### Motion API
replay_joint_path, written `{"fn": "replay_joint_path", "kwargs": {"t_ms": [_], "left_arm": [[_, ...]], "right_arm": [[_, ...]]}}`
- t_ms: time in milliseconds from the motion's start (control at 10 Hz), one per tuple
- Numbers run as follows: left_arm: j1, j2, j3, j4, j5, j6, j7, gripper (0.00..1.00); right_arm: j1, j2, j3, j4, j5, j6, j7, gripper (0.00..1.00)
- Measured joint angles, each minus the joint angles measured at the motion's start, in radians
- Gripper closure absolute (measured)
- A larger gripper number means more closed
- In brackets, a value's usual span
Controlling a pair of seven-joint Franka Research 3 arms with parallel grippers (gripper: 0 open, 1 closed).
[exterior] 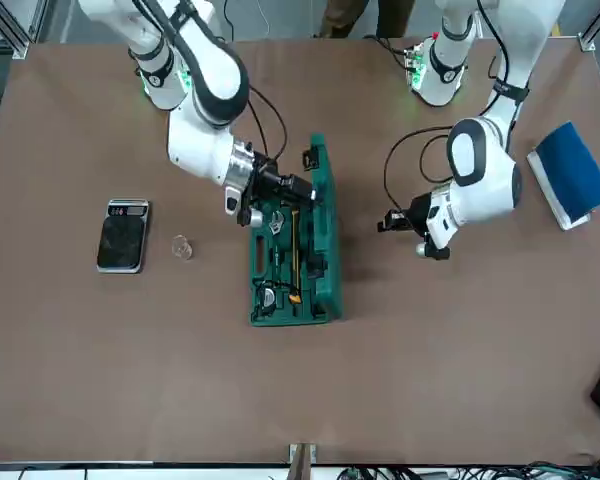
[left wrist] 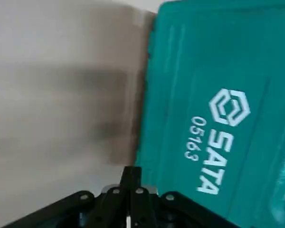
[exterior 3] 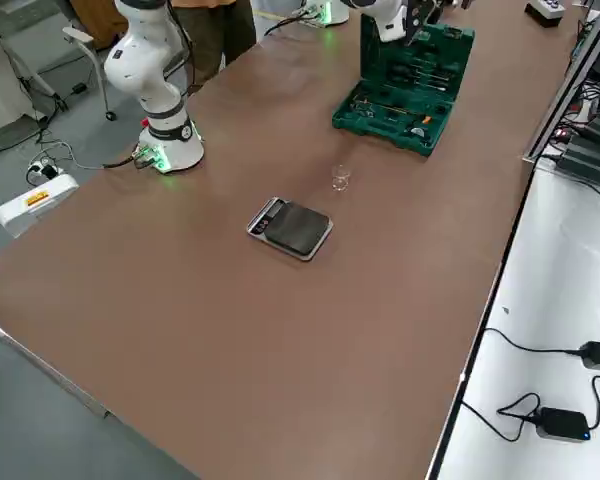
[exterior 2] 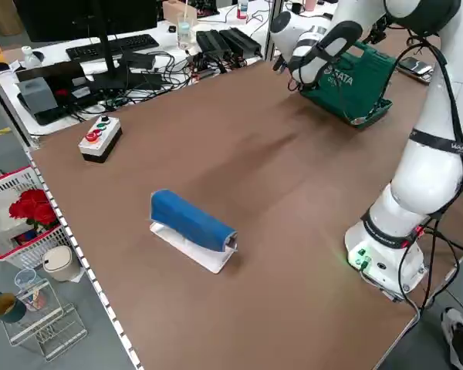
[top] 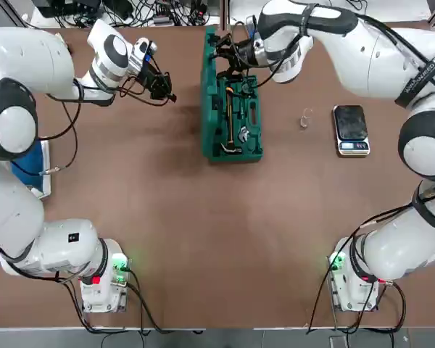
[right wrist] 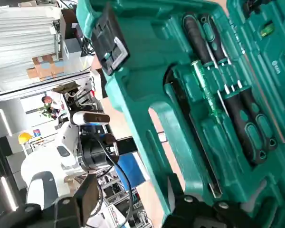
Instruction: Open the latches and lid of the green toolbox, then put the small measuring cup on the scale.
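The green toolbox (top: pixel 235 119) lies open at the table's far middle, with its lid (exterior 2: pixel 347 73) standing upright on its left side and tools in the trays (exterior: pixel 285 255). A latch (right wrist: pixel 109 42) hangs from the lid's handle edge. My right gripper (top: pixel 222 55) is at that far edge, open, and the lid's rim runs beside one finger (right wrist: pixel 175 189). Left of the lid, my left gripper (top: pixel 168 93) hovers shut, facing the SATA print (left wrist: pixel 218 142). The small measuring cup (top: pixel 305 118) stands on the table between the toolbox and the scale (top: pixel 350 129).
A blue block on a white base (top: pixel 30 165) lies at the table's left edge. A grey button box (exterior 2: pixel 100 137) sits at the far left corner. Cables and devices line the far edge. A person stands beyond the near side in the right side view.
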State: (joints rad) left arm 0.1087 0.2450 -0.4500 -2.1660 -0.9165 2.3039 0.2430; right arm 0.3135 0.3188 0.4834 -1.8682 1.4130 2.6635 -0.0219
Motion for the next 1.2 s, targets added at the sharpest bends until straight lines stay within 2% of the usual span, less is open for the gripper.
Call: {"fn": "replay_joint_path", "kwargs": {"t_ms": [400, 700, 800, 1000, 1200], "left_arm": [[-0.002, -0.034, -0.022, 0.000, -0.024, 0.000, -0.006, 0.99], [0.003, -0.036, -0.023, -0.009, -0.023, 0.005, -0.006, 0.99], [0.003, -0.036, -0.023, -0.009, -0.023, 0.005, -0.007, 0.99], [0.011, -0.036, -0.023, -0.016, -0.023, 0.005, -0.006, 0.99], [0.031, -0.036, -0.022, -0.029, -0.023, 0.003, -0.005, 0.99]], "right_arm": [[0.068, 0.046, 0.001, 0.049, 0.003, 0.091, 0.033, 0.32], [0.072, 0.065, -0.005, 0.080, -0.004, 0.095, 0.046, 0.30], [0.063, 0.065, -0.009, 0.081, -0.034, 0.086, 0.049, 0.17], [-0.011, 0.065, -0.015, 0.083, -0.199, -0.028, 0.055, 0.08], [-0.115, 0.056, -0.019, 0.095, -0.378, -0.187, 0.055, 0.05]]}}
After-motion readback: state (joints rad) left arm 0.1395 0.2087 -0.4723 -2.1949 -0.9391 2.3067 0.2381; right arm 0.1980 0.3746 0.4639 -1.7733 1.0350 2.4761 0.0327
